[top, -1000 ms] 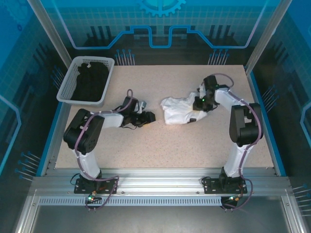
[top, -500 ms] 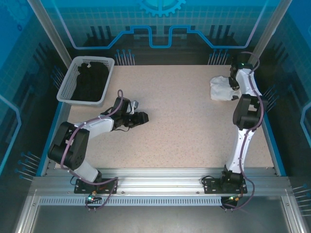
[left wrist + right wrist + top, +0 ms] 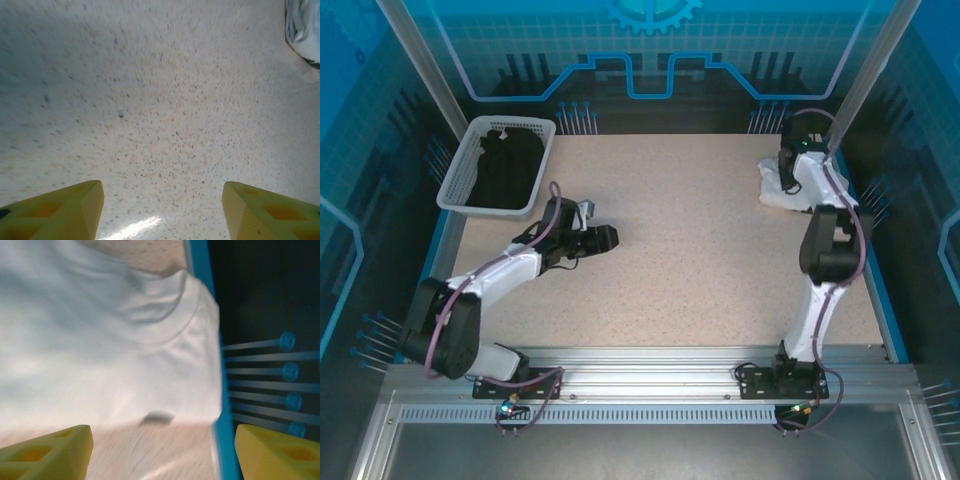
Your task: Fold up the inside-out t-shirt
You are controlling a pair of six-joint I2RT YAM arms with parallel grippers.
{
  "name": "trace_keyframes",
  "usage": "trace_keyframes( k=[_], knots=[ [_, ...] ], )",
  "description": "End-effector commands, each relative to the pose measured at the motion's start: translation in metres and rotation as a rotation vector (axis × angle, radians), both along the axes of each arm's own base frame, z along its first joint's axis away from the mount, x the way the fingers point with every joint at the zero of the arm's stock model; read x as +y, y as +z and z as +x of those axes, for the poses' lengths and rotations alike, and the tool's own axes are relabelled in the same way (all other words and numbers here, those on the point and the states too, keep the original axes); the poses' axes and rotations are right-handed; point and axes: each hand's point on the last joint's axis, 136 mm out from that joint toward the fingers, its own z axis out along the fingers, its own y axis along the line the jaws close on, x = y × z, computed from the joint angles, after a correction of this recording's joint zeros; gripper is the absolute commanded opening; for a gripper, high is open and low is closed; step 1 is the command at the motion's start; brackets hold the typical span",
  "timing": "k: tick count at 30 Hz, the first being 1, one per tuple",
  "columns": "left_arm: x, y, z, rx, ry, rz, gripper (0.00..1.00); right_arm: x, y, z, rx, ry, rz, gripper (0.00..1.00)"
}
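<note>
The inside-out t-shirt [image 3: 770, 188] lies folded at the far right of the table, against the blue edge rail. In the right wrist view its white cloth [image 3: 110, 340] spreads flat, with a ribbed hem and a small dark mark near its lower edge. My right gripper [image 3: 790, 168] hovers over it; in its wrist view the right gripper [image 3: 162, 442] stands open, with bare table between the yellow fingers [image 3: 55, 450]. My left gripper [image 3: 611, 238] is open over bare tabletop left of centre, and in its own view, where the left gripper [image 3: 162, 202] holds nothing, part of the right arm's white cover shows far off.
A grey basket [image 3: 453, 180] holding a black garment [image 3: 505, 165] stands at the back left. The blue rail [image 3: 220, 440] and a dark slotted wall lie just beyond the t-shirt on the right. The speckled table [image 3: 700, 260] stretches between the two arms.
My right gripper carried the t-shirt from the table's middle to the far right edge, then opened and let it go. The left arm stretched out and its gripper shifted slightly left.
</note>
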Motion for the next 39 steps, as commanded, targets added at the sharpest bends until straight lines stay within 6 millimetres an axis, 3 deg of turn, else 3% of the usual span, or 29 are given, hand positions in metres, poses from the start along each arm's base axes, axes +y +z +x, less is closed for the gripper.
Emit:
trace_keyframes(
  k=[1, 4, 6, 9, 13, 18, 21, 26, 29, 33, 37, 39],
  knots=[
    [0.039, 0.019, 0.001, -0.133, 0.109, 0.134, 0.73, 0.061, 0.054, -0.02, -0.298, 0.124, 0.195, 0.87],
    [0.081, 0.043, -0.002, -0.28, 0.263, 0.238, 0.86, 0.102, 0.063, -0.062, -0.412, 0.223, 0.261, 0.99],
    [0.11, 0.058, -0.007, -0.386, 0.375, 0.308, 0.94, 0.12, 0.065, -0.087, -0.492, 0.264, 0.272, 1.0],
    [0.143, 0.069, -0.014, -0.506, 0.497, 0.398, 0.99, 0.118, 0.045, -0.111, -0.576, 0.222, 0.297, 1.0],
    [0.173, 0.065, -0.014, -0.57, 0.576, 0.493, 0.99, 0.118, 0.011, -0.121, -0.616, 0.24, 0.297, 1.0],
    [0.188, 0.041, 0.002, -0.625, 0.571, 0.569, 0.99, 0.109, -0.025, -0.12, -0.641, 0.242, 0.22, 1.0],
    [0.185, 0.022, 0.018, -0.615, 0.525, 0.564, 0.99, 0.11, -0.041, -0.112, -0.648, 0.26, 0.236, 1.0],
    [0.174, 0.003, 0.038, -0.602, 0.427, 0.59, 0.99, 0.112, -0.037, -0.098, -0.696, 0.305, 0.241, 1.0],
    [0.175, -0.016, 0.045, -0.618, 0.425, 0.573, 0.99, 0.104, -0.049, -0.094, -0.732, 0.292, 0.308, 1.0],
    [0.167, -0.025, 0.056, -0.57, 0.346, 0.551, 0.99, 0.108, -0.054, -0.088, -0.704, 0.318, 0.338, 1.0],
    [0.17, -0.024, 0.056, -0.575, 0.351, 0.538, 0.99, 0.129, -0.067, -0.077, -0.651, 0.431, 0.35, 1.0],
    [0.169, -0.025, 0.056, -0.572, 0.351, 0.539, 0.99, 0.129, -0.068, -0.077, -0.645, 0.428, 0.358, 1.0]
  ],
)
